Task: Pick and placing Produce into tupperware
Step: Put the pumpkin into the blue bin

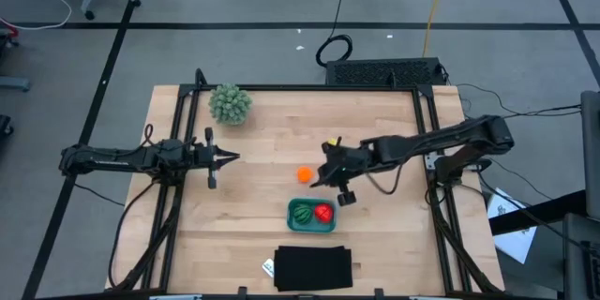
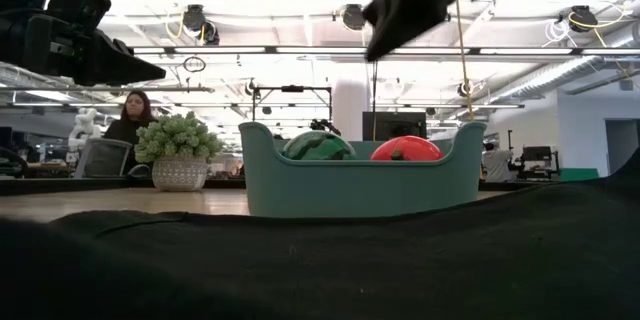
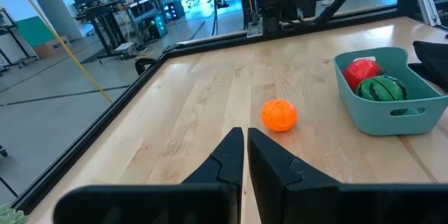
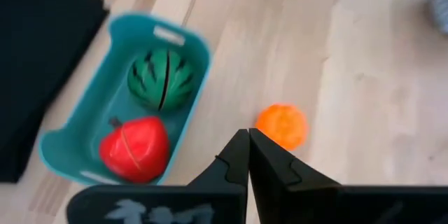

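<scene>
The teal tupperware sits on the wooden table and holds the dark green striped piece and the red piece; both also show in the tupperware in the right wrist view. The orange piece rests on the table just beyond the tupperware, also as the orange piece and the orange piece. My right gripper hovers shut above the table, beside the orange piece and touching nothing. My left gripper is shut, at the table's left, pointing toward the orange piece.
A pale-green fuzzy ball plant in a pot stands near the far left corner. A black flat rectangle lies at the near edge, with a small white tag beside it. A person sits beyond the table.
</scene>
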Tool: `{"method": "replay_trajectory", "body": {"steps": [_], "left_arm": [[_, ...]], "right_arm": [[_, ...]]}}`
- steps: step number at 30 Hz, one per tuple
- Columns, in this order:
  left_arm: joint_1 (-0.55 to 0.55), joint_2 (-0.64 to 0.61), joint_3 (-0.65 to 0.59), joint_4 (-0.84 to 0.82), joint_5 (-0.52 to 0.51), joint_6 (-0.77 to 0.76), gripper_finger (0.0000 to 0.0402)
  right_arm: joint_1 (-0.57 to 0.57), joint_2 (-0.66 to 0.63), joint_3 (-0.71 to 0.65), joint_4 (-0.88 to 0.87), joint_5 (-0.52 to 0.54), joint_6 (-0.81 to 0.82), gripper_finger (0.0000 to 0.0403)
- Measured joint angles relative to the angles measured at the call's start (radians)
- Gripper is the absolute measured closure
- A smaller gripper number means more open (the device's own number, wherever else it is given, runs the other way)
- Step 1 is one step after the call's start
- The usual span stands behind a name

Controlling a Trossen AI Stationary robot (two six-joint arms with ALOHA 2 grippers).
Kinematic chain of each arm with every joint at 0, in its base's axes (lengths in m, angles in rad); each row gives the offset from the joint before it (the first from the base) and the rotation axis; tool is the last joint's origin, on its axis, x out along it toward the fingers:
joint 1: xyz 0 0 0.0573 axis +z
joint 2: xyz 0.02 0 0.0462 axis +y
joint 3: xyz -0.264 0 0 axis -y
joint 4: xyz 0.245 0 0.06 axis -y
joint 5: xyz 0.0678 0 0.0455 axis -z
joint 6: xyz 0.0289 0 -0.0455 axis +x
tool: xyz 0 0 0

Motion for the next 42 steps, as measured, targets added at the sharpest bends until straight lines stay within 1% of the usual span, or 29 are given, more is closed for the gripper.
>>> {"method": "replay_trajectory", "body": {"steps": [3, 5, 11, 17, 23, 25, 29, 37, 40, 42], "left_arm": [[0.000, 0.000, 0.000, 0.000, 0.000, 0.000, 0.0376], [0.000, 0.000, 0.000, -0.001, 0.000, 0.000, 0.0376], [0.000, 0.000, 0.000, -0.002, 0.000, 0.000, 0.0376], [0.000, 0.000, 0.000, -0.001, 0.000, 0.000, 0.0376], [0.000, 0.000, 0.000, 0.000, 0.000, 0.000, 0.0376], [0.000, 0.000, 0.000, 0.000, 0.000, 0.000, 0.0376], [0.000, 0.000, 0.000, 0.004, 0.000, 0.000, 0.0376], [0.000, 0.000, 0.000, 0.004, 0.000, 0.000, 0.0376], [0.000, 0.000, 0.000, 0.005, 0.000, -0.001, 0.0376], [0.000, 0.000, 0.000, 0.005, 0.000, -0.002, 0.0376]], "right_arm": [[-0.018, -0.063, -0.006, 0.010, -0.001, -0.005, 0.0403], [-0.033, -0.117, -0.040, 0.063, -0.011, 0.002, 0.0403], [-0.107, -0.337, -0.232, 0.248, -0.053, 0.062, 0.0403], [-0.159, -0.558, -0.424, 0.344, -0.055, 0.111, 0.0403], [-0.205, -0.747, -0.575, 0.463, -0.064, 0.157, 0.0403], [-0.236, -0.801, -0.615, 0.509, -0.098, 0.181, 0.0403], [-0.288, -0.877, -0.711, 0.596, -0.187, 0.267, 0.0403], [-0.293, -0.969, -0.897, 0.786, -0.179, 0.344, 0.0403], [-0.292, -0.997, -0.950, 0.815, -0.129, 0.347, 0.0403], [-0.293, -1.014, -0.982, 0.827, -0.123, 0.347, 0.0403]]}}
